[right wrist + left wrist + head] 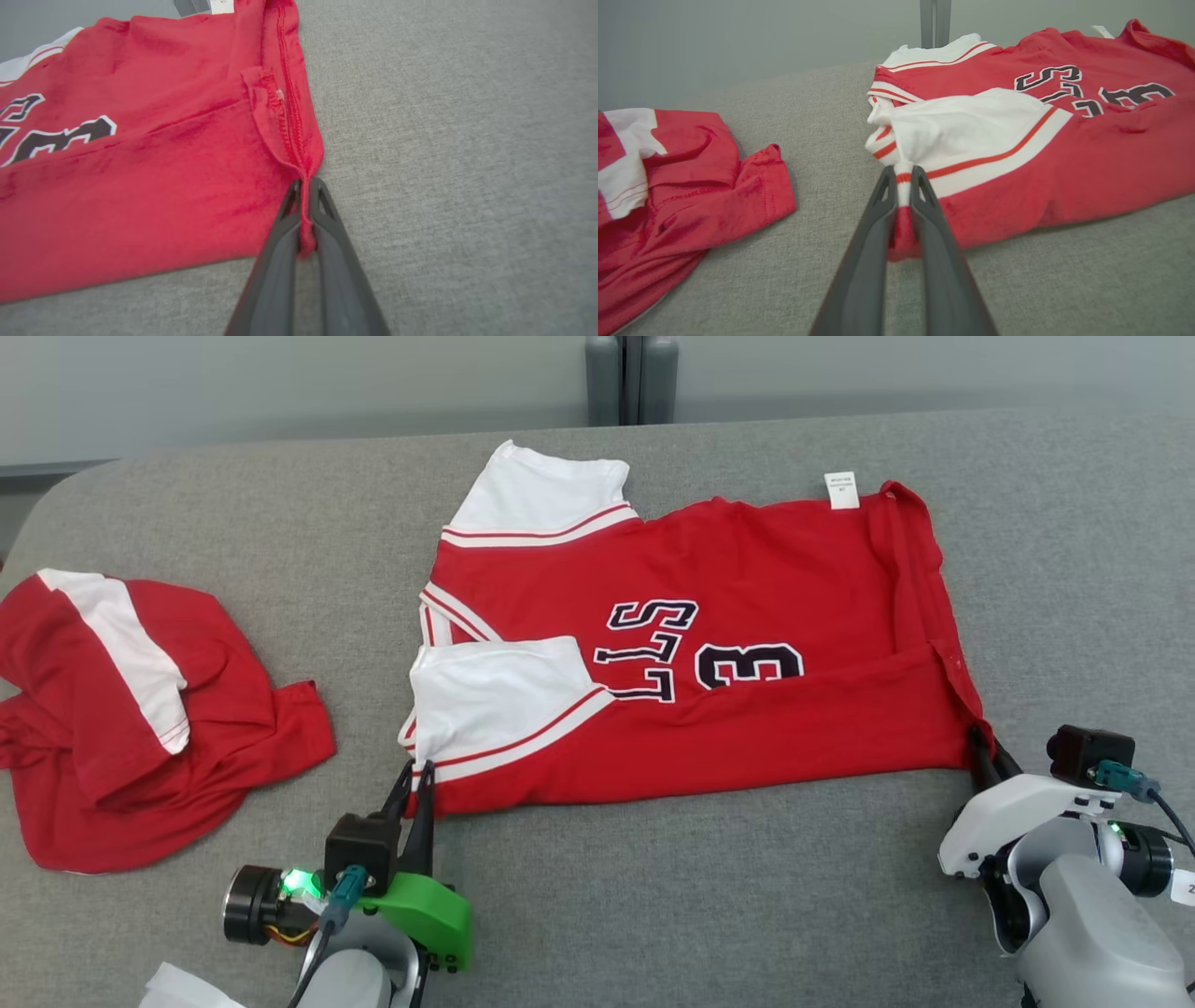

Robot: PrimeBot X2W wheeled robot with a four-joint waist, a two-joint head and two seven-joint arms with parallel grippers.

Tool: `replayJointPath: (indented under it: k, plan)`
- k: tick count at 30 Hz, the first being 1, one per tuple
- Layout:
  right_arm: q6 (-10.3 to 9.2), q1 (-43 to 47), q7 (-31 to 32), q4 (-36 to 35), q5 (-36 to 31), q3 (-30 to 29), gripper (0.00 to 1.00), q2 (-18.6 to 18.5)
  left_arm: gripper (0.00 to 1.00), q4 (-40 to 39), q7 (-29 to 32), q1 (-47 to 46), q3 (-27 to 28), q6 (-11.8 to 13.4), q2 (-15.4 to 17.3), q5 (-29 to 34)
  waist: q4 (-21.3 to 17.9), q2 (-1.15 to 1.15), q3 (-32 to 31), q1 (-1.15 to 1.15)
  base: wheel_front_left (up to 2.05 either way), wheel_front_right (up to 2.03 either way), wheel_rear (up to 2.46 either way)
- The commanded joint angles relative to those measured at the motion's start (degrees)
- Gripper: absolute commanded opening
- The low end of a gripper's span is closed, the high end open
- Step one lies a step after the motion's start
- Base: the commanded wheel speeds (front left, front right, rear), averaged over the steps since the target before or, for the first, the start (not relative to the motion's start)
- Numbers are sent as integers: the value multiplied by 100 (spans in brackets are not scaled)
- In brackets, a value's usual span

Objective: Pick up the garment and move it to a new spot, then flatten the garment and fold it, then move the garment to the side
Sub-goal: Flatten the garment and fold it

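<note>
Left gripper (420, 768) and right gripper (977, 735) both clamped on the near edge of the red shirt (747, 569), one at each end, its length running sideways between them.

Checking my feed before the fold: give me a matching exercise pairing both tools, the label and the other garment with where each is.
1 left tool
2 right tool
3 white label
4 crumpled garment

A at the far edge of the jersey
B shut on the jersey's near hem corner
C shut on the jersey's near corner by the white sleeve
D lying apart, left of the jersey

Pairs: 1-C, 2-B, 3-A, 4-D
</note>
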Motion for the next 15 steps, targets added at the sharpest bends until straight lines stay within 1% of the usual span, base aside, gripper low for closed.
replayJointPath:
  k: [1, 6, 8, 15]
  plan:
    - [-10, 67, -58, 6, 127, -22, 0, -38, 0, 48, 2, 99, 29, -27, 50, -23, -76, 0, -146, 0, 0, 0, 0]
    - [-10, 323, -99, -116, 319, 49, 0, -128, 0, 123, 2, 296, 105, -52, 101, -125, -171, 0, -400, 0, 0, 0, 0]
    - [-10, 444, -84, -213, 446, 83, 0, -107, 0, 119, 2, 403, 113, -82, 105, -164, -200, 0, -477, 0, 0, 0, 0]
    - [-10, 1040, 295, -874, 1041, 168, 0, -129, 0, -61, 50, 751, 65, -144, 116, -288, -260, 0, -668, 0, 0, 0, 0]
